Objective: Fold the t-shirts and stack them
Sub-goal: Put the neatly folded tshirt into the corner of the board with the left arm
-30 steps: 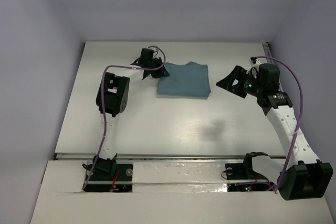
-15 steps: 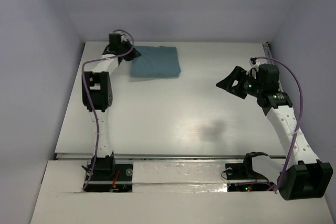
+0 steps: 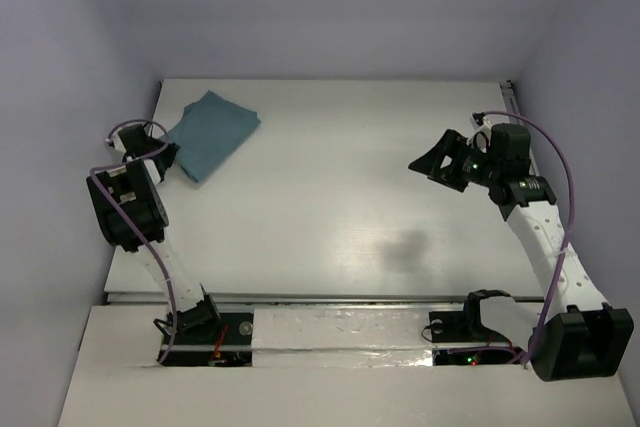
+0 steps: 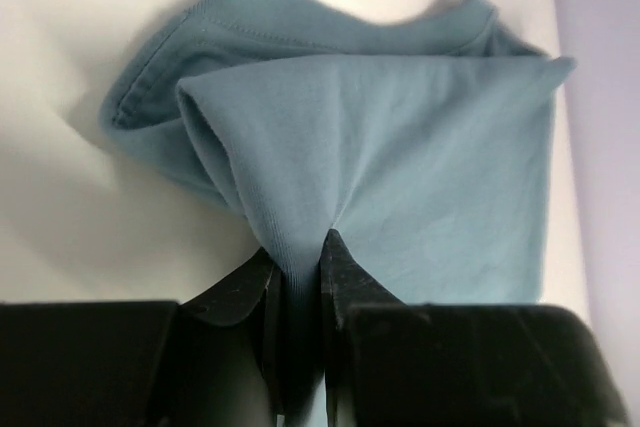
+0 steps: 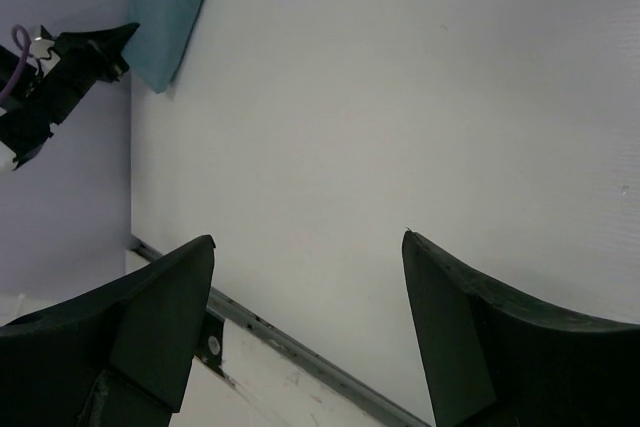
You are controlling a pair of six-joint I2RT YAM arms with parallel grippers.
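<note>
Left wrist: my left gripper (image 4: 298, 247) pinched the folded t-shirt (image 4: 420, 167) far left; my right gripper (image 5: 306, 237) gaped empty. Releasing low and flat seemed wisest.

You are looking at a white, matte table (image 3: 330, 207) with pale walls on its left, far and right sides. In its far left corner lies the folded teal t-shirt (image 3: 212, 130), turned at an angle to the table's edges, with its near left edge gathered up off the surface. A thin metal rail (image 3: 330, 297) runs along the near edge.
</note>
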